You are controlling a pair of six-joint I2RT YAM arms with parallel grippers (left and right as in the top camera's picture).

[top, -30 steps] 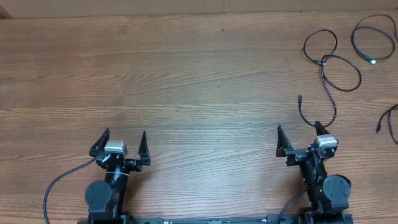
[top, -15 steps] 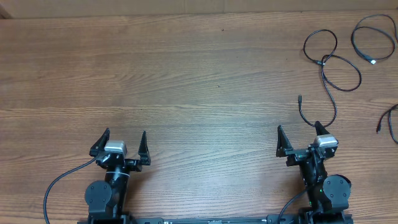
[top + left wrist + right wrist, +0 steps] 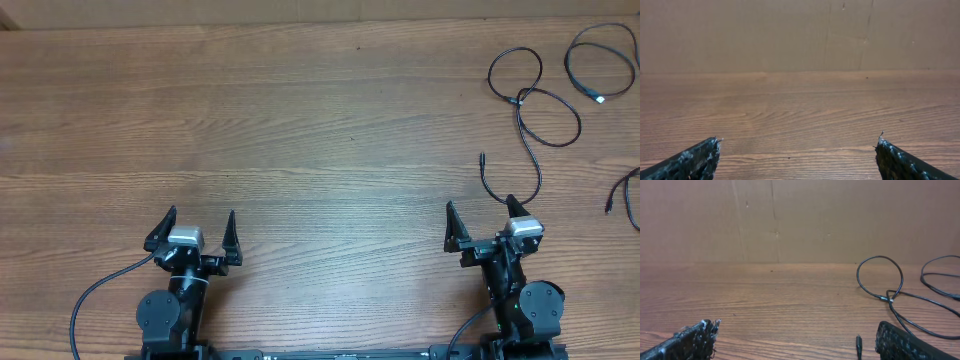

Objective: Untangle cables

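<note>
Along the near edge of the wooden table (image 3: 300, 120), the left gripper (image 3: 200, 214) and the right gripper (image 3: 480, 203) are hovering with fingers spread wide, gripping nothing. The cables (image 3: 519, 98) are lying at the far right. One long looped cable (image 3: 540, 172) is trailing down toward the right gripper, not touching its fingers, while a second cable (image 3: 598, 96) and a third cable (image 3: 610, 203) are lying apart by the table's right edge.

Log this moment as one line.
left pincer: open, empty | right pincer: open, empty | thin black looped cables: right side of brown wooden table, ungripped
</note>
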